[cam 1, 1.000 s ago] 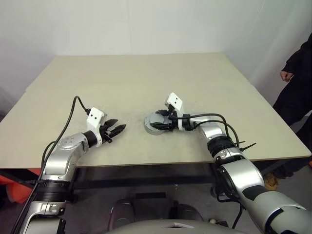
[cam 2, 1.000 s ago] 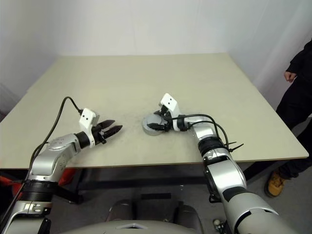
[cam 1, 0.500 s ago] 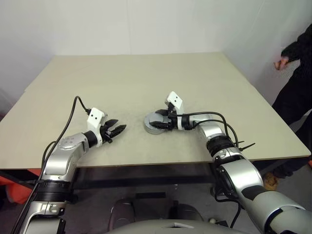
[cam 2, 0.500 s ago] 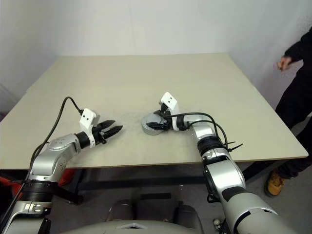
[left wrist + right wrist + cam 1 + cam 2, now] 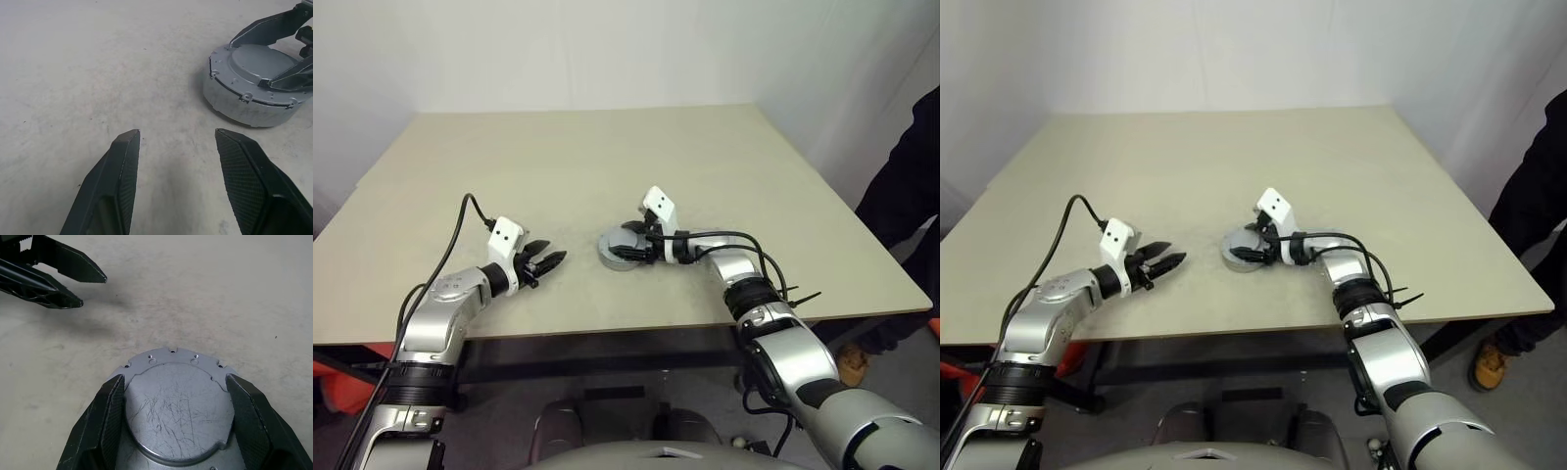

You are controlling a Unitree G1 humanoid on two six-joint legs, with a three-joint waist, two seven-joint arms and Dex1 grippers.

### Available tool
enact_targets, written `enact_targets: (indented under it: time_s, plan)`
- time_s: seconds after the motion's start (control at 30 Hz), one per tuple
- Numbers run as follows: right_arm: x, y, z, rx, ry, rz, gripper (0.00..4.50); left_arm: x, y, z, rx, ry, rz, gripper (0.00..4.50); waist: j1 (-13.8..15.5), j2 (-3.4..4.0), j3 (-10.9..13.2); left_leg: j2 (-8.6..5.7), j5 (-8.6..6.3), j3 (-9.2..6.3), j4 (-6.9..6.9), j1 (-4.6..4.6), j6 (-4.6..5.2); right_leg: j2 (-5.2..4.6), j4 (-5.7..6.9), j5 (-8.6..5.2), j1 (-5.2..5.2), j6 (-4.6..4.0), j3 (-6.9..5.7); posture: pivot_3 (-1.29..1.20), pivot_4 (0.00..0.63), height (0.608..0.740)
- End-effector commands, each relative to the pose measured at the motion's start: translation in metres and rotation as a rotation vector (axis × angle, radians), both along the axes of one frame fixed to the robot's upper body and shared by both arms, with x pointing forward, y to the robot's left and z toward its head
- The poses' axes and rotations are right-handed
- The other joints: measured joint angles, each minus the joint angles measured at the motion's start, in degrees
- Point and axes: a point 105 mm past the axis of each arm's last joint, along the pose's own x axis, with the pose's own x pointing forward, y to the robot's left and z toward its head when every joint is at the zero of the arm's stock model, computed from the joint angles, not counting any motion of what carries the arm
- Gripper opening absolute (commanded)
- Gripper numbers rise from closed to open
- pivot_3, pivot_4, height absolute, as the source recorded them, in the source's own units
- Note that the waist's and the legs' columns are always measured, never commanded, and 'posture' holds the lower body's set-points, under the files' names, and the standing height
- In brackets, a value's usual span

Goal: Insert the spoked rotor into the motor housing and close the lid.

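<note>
Lidded motor housing (image 5: 620,250) mid-bench (image 5: 607,147), straddled by right gripper (image 5: 171,396) with fingers spread wide either side; left gripper (image 5: 546,260) idle nearby, fingers parted, holding nothing

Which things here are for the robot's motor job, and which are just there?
For the job:
- motor housing with the lid on top
- right gripper, fingers either side of it
- left gripper, open, empty

Just there:
- table
- person standing at its edge
</note>
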Motion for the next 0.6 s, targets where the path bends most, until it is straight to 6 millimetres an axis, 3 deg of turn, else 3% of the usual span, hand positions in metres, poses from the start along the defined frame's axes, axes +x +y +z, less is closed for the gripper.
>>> enact_targets:
  time_s: [0.03,0.17,0.6]
  plan:
    - [-0.008,0.005,-0.022,-0.059,0.071,-0.006,3.15,0.001,-0.002,0.013,0.011,-0.059,-0.013,2.56,-0.40,0.00,0.00,0.00,0.00,0.00,0.00,0.04,0.00,0.00,0.00,0.00,0.03,0.01,0.00,0.00,0.000,0.740]
    - [-0.010,0.006,-0.028,-0.091,0.075,-0.005,3.15,0.001,-0.002,0.013,0.011,-0.059,-0.012,2.56,-0.84,0.00,0.00,-0.01,0.00,-0.03,-0.05,0.37,-0.01,0.00,-0.01,-0.23,0.24,0.40,0.04,0.00,0.000,0.740]
    - [-0.005,-0.003,-0.041,-0.197,0.058,-0.062,3.15,0.000,-0.002,0.012,0.009,-0.057,-0.008,2.56,-0.86,-0.01,-0.05,-0.02,0.00,-0.05,-0.24,0.66,-0.03,0.00,-0.03,-0.25,0.33,0.43,0.07,0.00,0.000,0.740]
